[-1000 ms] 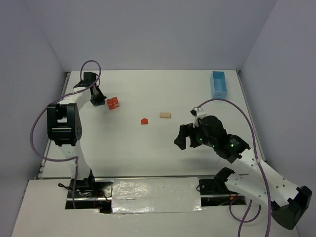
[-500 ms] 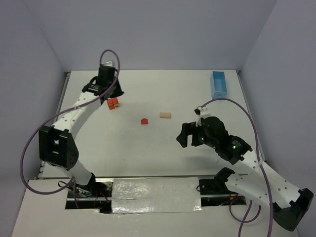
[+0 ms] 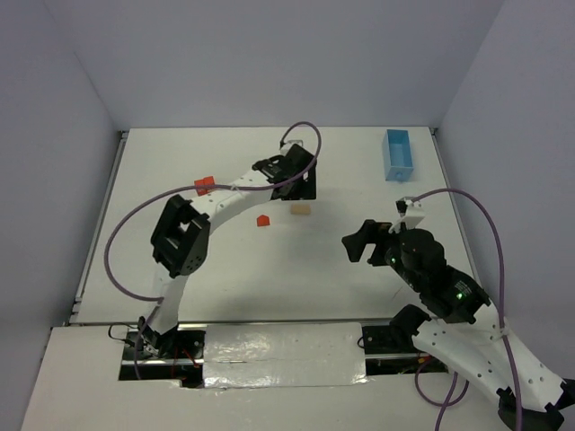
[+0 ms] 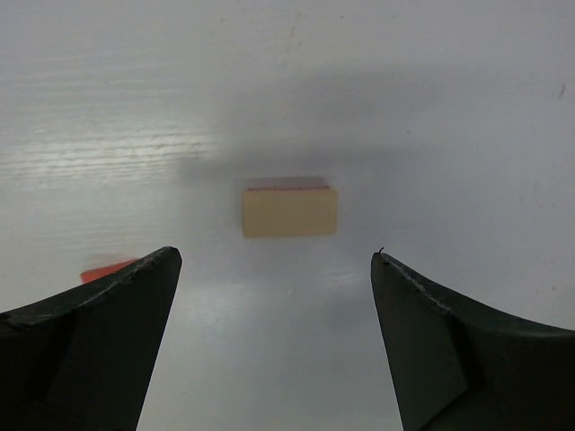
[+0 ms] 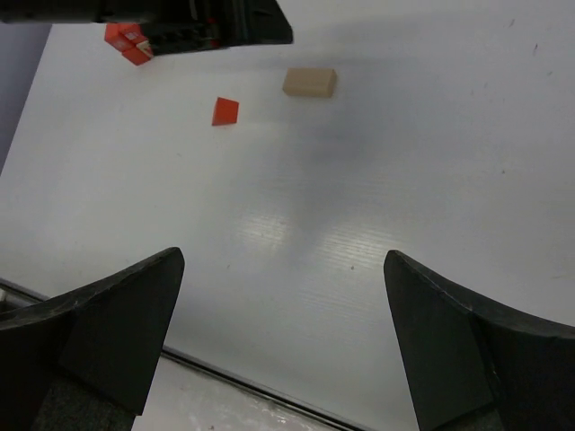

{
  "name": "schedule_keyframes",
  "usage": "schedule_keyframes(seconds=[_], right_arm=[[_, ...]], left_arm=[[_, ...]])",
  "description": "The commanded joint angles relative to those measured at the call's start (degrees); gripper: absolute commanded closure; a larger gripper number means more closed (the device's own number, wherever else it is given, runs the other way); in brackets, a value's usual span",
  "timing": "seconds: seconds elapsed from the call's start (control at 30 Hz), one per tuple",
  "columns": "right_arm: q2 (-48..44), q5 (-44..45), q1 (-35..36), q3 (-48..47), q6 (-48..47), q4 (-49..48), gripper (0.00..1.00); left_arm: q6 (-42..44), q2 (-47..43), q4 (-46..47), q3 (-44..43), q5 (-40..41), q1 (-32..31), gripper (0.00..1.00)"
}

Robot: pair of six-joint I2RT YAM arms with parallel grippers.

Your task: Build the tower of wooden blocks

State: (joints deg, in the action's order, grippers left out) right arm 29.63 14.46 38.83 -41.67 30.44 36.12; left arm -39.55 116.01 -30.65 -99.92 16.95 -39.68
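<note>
Since a second ago the left arm has swung away from the red-orange cluster [image 3: 205, 186] at the far left of the desk [image 3: 234, 269] and now hangs over the middle. The left end effector [image 4: 274, 259] has gone from pinched to spread wide and holds nothing. The tan bar [image 4: 289, 212] lies flat on the desk just ahead of the gap between the fingers, its long side running from one finger toward the other. The right end effector [image 5: 283, 259] is also spread wide and empty, hovering well apart to the right.

The step in hand looks like picking up the tan bar. To do it well, I judge the left end effector should ease forward until the bar sits centred in the gap. It should then drop straight down and close gently, so the small piece neither skids nor tips. Turning the wrist to pinch the bar's narrow width would likely hold steadier.

Counted:
- one tan bar
- one loose red piece [image 3: 263, 220] near its left
- one red-orange cluster, its blocks too small to number
- one blue tray [image 3: 398, 153] at the far right
- two arms
</note>
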Motion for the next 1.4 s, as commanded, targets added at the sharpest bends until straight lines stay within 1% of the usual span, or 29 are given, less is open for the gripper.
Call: schedule_keyframes(seconds=[0.0,0.13,0.23,0.47,0.67,0.73,0.77,0.8,0.83,0.93,1.07,1.13,1.23,1.3,1.33,1.37], right_arm=[[-1.15,1.1,-0.07,-0.6,0.42,2.02,0.0],[-1.24,-2.41,0.02,0.01,-0.9,2.03,0.0],[-0.89,-3.3,0.1,-0.16,-1.69,1.59,0.0],[0.25,-5.67,0.02,0.62,-2.84,0.18,0.0],[0.87,-6.64,0.11,0.89,-3.36,-0.52,0.0],[1.13,-6.72,0.02,0.89,-3.28,-0.61,0.0],[1.22,-6.72,-0.07,0.89,-3.45,-0.61,0.0],[1.31,-6.81,0.1,1.06,-3.45,-0.7,0.0],[1.31,-6.9,0.02,1.06,-3.54,-0.87,0.0],[1.49,-7.16,0.11,1.33,-3.72,-0.96,0.0],[1.84,-7.6,-0.07,1.42,-3.72,-1.14,0.0],[1.92,-7.78,0.02,1.42,-3.8,-1.14,0.0],[1.93,-8.3,0.02,1.42,-3.98,-1.31,0.0],[1.84,-8.57,-0.07,1.5,-4.07,-1.4,0.0],[1.84,-8.74,0.1,1.5,-4.16,-1.4,0.0],[1.84,-9.01,0.02,1.59,-4.16,-1.49,0.0]], left_arm=[[-5.89,5.88,-2.39,-7.29,5.9,-1.8,0.0],[-4.75,13.87,-2.48,-13.36,5.38,-2.42,0.0],[-5.18,16.53,-4.85,-17.06,7.22,-2.94,0.01],[-5.62,20.58,-5.82,-16.72,9.85,-3.3,0.08],[-5.63,19.7,-3.54,-12.94,9.16,-3.47,0.25],[-5.71,19.17,-2.75,-11.8,9.07,-3.47,0.33],[-5.45,18.91,-2.4,-11.36,8.8,-3.65,0.44],[-5.54,18.38,-2.22,-11.09,8.8,-3.65,0.49],[-5.36,18.21,-2.13,-10.74,8.71,-3.74,0.66],[-5.1,16.19,-1.95,-9.86,8.19,-3.91,0.79],[-4.22,11.28,-1.51,-8.45,9.76,-3.65,0.87],[-3.43,9.51,-2.13,-8.89,10.91,-3.21,0.89],[-1.85,5.29,-3.79,-9.77,11.35,-0.49,0.92],[-0.62,2.22,-6.34,-10.64,12.05,3.19,0.92],[-0.09,1.34,-7.57,-11.08,11.88,6.69,0.92],[0.26,-0.15,-9.49,-11.43,11.53,8.72,0.92]])
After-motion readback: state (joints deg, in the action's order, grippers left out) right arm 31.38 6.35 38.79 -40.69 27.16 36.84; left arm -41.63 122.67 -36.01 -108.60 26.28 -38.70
